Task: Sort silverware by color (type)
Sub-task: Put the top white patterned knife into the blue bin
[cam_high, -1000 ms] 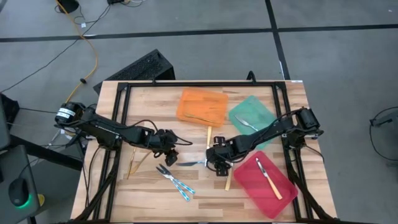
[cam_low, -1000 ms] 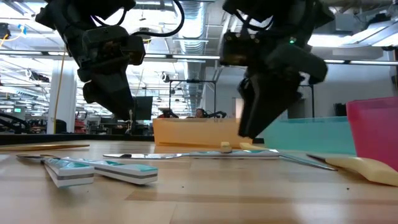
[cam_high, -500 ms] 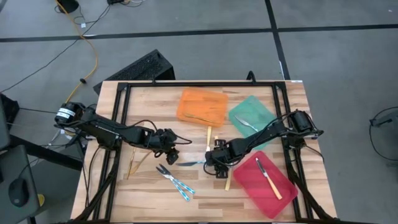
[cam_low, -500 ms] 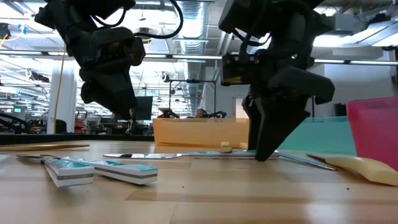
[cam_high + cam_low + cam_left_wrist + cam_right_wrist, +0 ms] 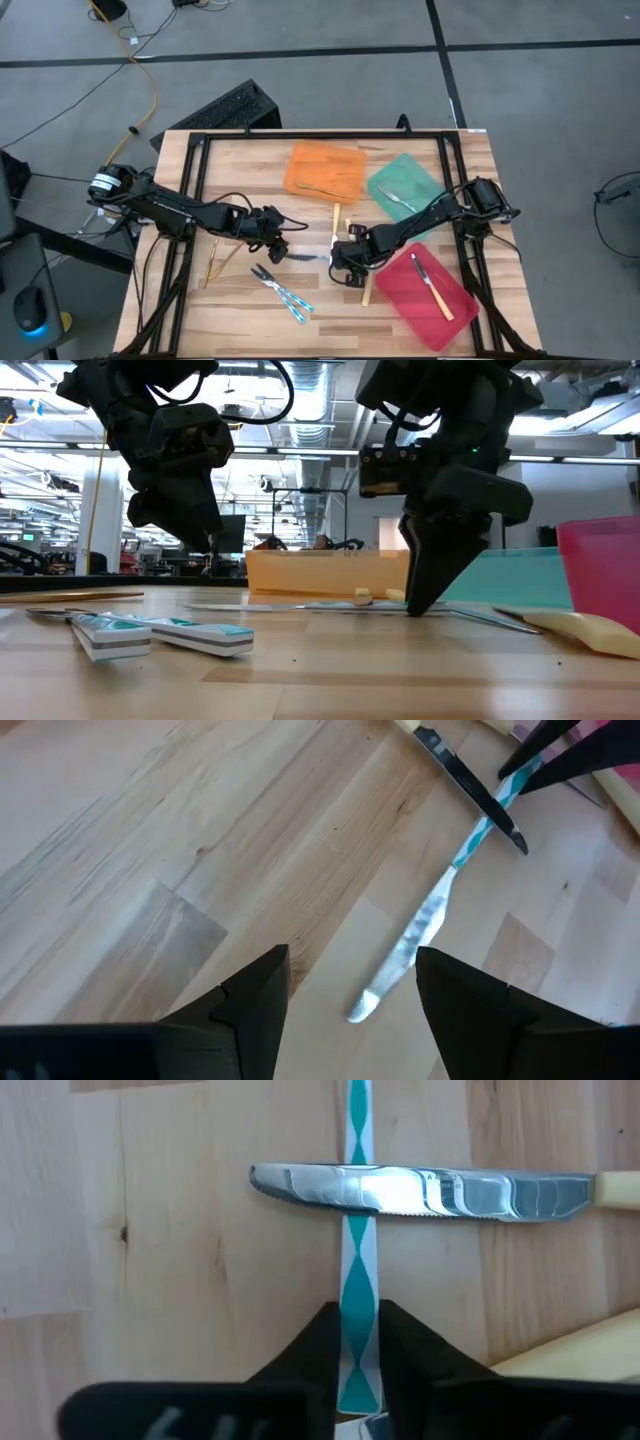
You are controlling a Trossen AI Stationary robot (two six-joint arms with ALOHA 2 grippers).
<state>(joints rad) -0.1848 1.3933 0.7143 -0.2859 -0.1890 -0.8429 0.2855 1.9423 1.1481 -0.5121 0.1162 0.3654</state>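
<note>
A light wooden table [image 5: 240, 155] with a black frame stood on a grey floor [image 5: 520, 90] crossed by dark lines. A yellow cable [image 5: 152, 95] trailed across the floor beyond the table's far left corner. Behind, a large hall showed ceiling ducts [image 5: 300, 435] and strip lights [image 5: 40, 450].

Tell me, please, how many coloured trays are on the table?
3: the orange tray toward the far edge, the green tray beside it, and the red tray nearest the right arm.
</note>
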